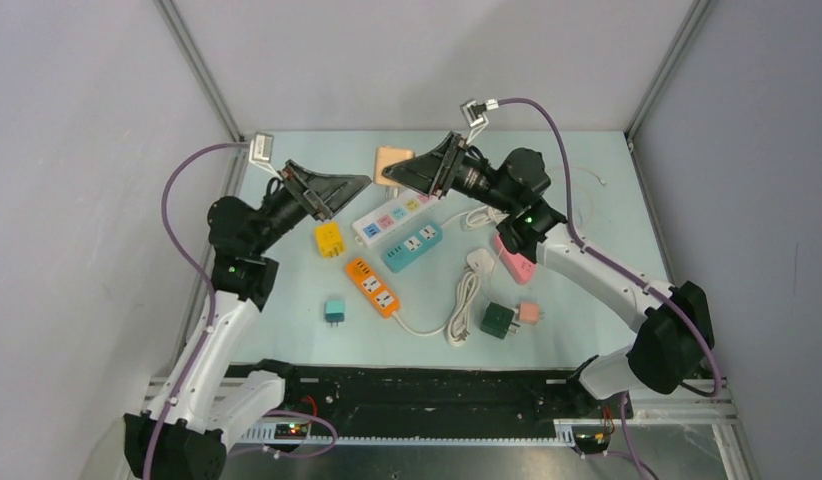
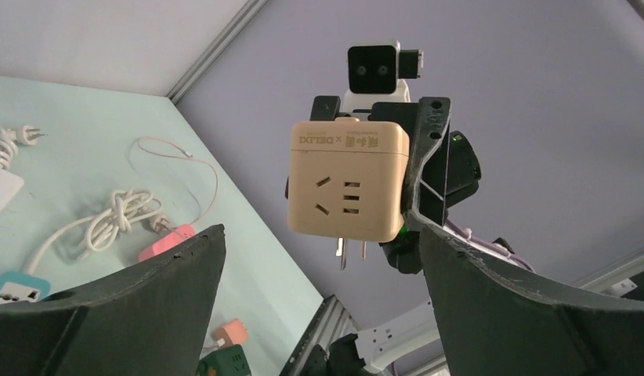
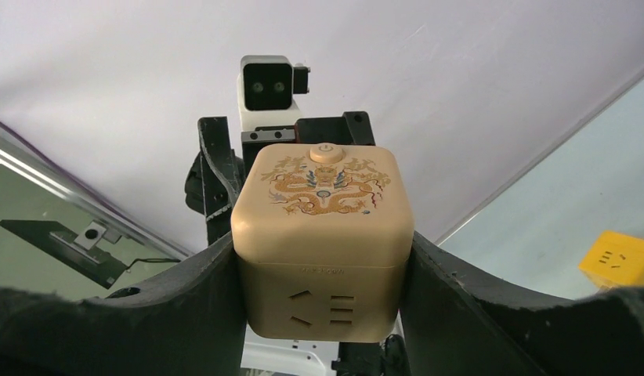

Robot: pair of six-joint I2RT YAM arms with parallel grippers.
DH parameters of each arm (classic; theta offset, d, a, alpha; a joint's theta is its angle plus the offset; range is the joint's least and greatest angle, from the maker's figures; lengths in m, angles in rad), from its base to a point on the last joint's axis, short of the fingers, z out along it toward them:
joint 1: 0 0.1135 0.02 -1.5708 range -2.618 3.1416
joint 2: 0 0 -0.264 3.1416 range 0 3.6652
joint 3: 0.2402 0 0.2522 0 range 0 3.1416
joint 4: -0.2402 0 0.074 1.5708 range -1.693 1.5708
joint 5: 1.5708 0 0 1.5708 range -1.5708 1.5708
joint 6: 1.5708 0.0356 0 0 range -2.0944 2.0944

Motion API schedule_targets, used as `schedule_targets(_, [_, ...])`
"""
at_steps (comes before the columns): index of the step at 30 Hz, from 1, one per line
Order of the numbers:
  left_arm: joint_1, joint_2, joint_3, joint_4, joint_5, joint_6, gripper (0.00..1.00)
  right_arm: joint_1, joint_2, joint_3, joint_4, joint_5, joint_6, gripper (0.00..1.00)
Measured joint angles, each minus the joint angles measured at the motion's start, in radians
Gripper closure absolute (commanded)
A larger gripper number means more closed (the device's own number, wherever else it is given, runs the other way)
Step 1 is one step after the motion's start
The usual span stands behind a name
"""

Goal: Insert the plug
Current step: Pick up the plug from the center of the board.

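The plug is a beige cube adapter point(image 3: 323, 196) with a gold dragon print on top, and my right gripper point(image 3: 323, 244) is shut on it, one finger on each side. In the left wrist view the same cube point(image 2: 346, 176) hangs in the air with its metal prongs point(image 2: 349, 252) pointing down. From above, the cube point(image 1: 392, 158) is held high over the back of the table by the right gripper point(image 1: 409, 166). My left gripper point(image 1: 349, 197) faces it from the left, open and holding nothing, its fingers point(image 2: 146, 290) spread wide at about the cube's height.
On the teal table point(image 1: 587, 300) lie a white power strip point(image 1: 387, 215), a teal strip point(image 1: 412, 245), an orange strip point(image 1: 372, 285) and a pink one point(image 1: 514, 262). Also there are a yellow cube point(image 1: 329, 238), a small teal cube point(image 1: 335, 310), a dark green cube point(image 1: 498, 320) and a coiled white cable point(image 1: 465, 300).
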Motion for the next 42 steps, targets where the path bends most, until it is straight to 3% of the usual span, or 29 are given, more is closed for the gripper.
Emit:
schedule_targets(6, [-0.002,0.035,0.008,0.026,0.046,-0.015,0.12,0.006,0.018,-0.002,0.021,-0.013,0.037,0.47])
schedule_targets(12, [-0.004,0.049,0.008,0.039,0.080,-0.026,0.34,0.019,0.023,-0.004,0.024,-0.015,0.046,0.47])
schedule_targets(23, [-0.019,0.061,0.009,0.060,0.092,-0.047,0.30,0.029,0.027,-0.006,0.025,-0.015,0.057,0.47])
schedule_targets(29, [-0.021,0.063,0.008,0.070,0.092,-0.060,0.69,0.030,0.037,-0.007,0.031,-0.006,0.069,0.46])
schedule_targets(32, [-0.014,0.051,0.006,0.080,0.087,-0.042,0.96,0.017,0.040,-0.013,0.019,0.010,0.074,0.38])
schedule_targets(34, [-0.018,0.044,0.001,0.082,0.095,-0.045,0.99,0.018,0.041,-0.013,0.012,0.012,0.076,0.30])
schedule_targets(37, [-0.023,0.039,-0.006,0.085,0.109,-0.039,1.00,0.024,0.041,-0.013,0.010,0.005,0.082,0.32])
schedule_targets(40, [-0.026,0.042,-0.017,0.084,0.124,-0.033,0.84,0.032,0.041,-0.013,-0.003,-0.001,0.084,0.37])
schedule_targets(42, [-0.026,0.050,-0.017,0.084,0.131,-0.030,0.64,0.028,0.041,-0.013,-0.011,-0.002,0.090,0.40])
